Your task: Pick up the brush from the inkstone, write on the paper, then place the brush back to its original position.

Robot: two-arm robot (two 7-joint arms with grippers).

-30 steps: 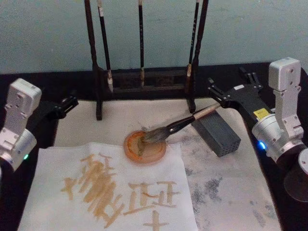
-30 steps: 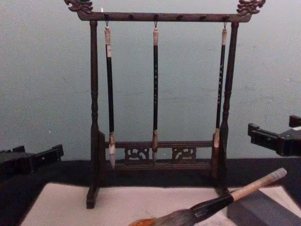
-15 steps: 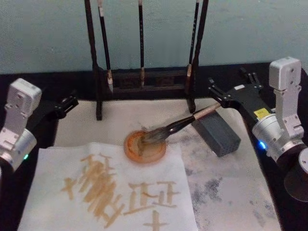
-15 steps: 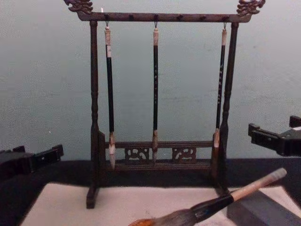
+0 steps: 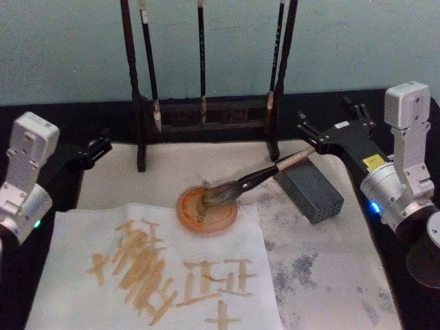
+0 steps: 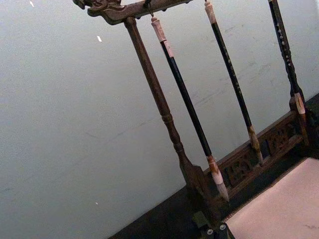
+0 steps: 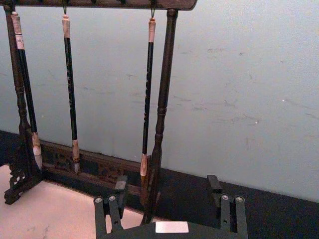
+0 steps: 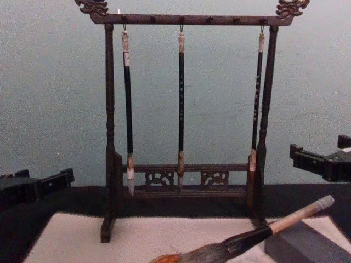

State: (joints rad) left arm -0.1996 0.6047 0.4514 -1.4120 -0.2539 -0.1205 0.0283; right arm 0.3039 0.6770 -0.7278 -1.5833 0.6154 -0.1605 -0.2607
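Brush [image 5: 256, 180] is lying back in place: bristle tuft in the round orange ink dish [image 5: 208, 210], pale handle propped on the grey block [image 5: 309, 189], free of both claws. Paper [image 5: 155, 275] is sitting in front of the dish, already carrying tan strokes, so I'm reading the writing as done and the return as made.

My right gripper [image 5: 333, 125] is hanging just beyond the handle tip, fingers spread, gripping nothing. From the head view I can't quite tell whether a fingertip is touching the handle end; it looks apart. My left gripper [image 5: 96, 148] is sitting at the felt mat's [image 5: 323, 268] far left corner, idle; its fingers stand open.

Step in hand, as I judge it: standing still, both arms at rest.
- Keeping the fingers wide while I'm resting.
- Staying put; a sideways sweep risks clipping the handle and rolling the brush off the block.
- Watching the wooden brush rack [image 8: 185, 109] just behind, with its three thin hanging brushes [image 8: 181, 104]; a nudge to the right post would set them swinging.
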